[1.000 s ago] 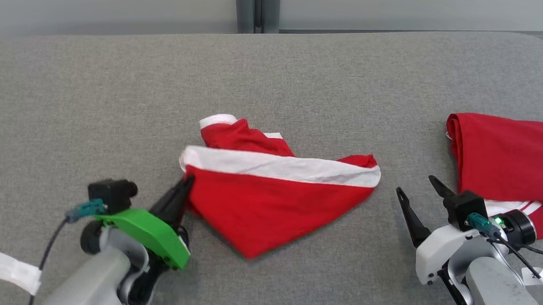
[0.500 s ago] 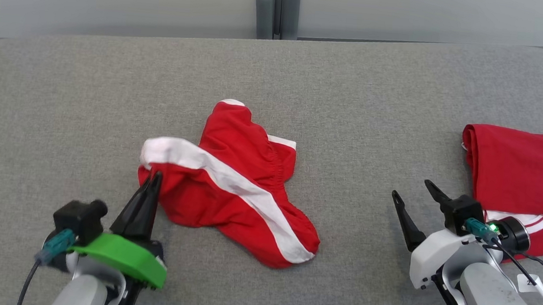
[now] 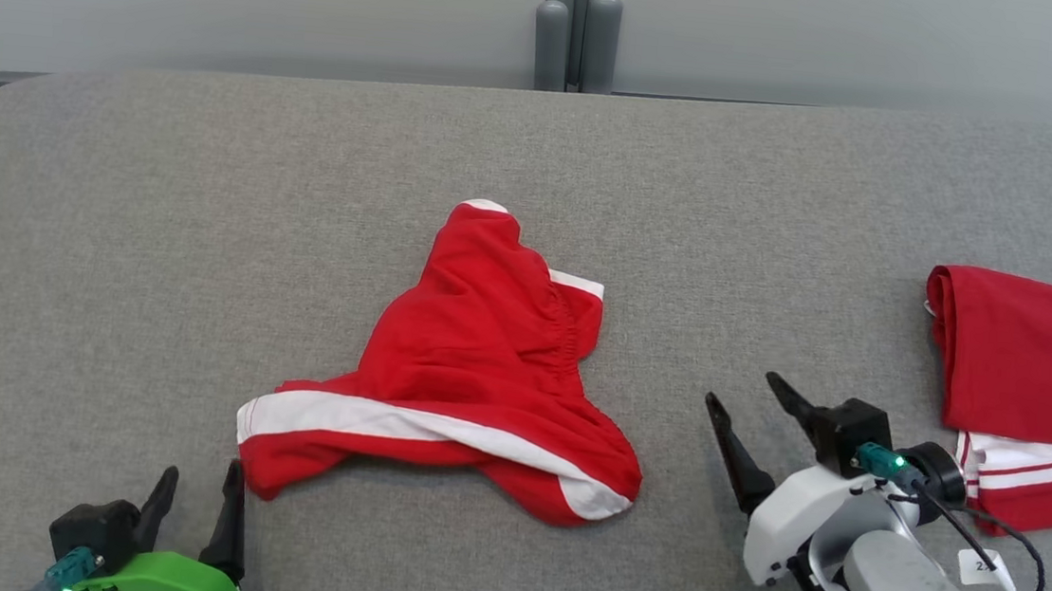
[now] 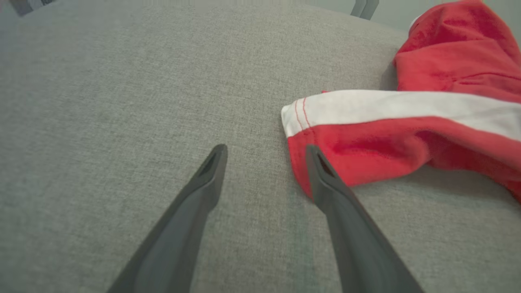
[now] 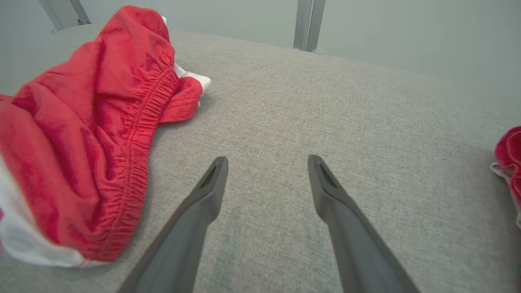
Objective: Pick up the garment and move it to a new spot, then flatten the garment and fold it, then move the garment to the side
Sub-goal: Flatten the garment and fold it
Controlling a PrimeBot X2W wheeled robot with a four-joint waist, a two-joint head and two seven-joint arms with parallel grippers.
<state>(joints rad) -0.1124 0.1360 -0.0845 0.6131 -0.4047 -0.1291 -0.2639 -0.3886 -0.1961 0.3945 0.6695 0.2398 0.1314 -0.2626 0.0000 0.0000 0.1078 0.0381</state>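
The garment, red shorts with a white stripe, lies crumpled in the middle of the grey cushioned surface. Its striped leg end reaches toward my left gripper, which stands open at the lower left with nothing between its fingers; the right finger's tip sits just at the hem. My right gripper is open and empty to the right of the shorts, over bare fabric. In the right wrist view the elastic waistband lies left of my right gripper.
A second red garment with white stripes lies folded at the right edge, beside my right arm. Grey posts and a pale wall stand behind the surface's far edge. Bare cushion stretches on the left.
My left gripper dragged the shorts' leg down and left, then opened and let it go. The shorts now lie spread in a new crumpled shape. The head camera shifted too.
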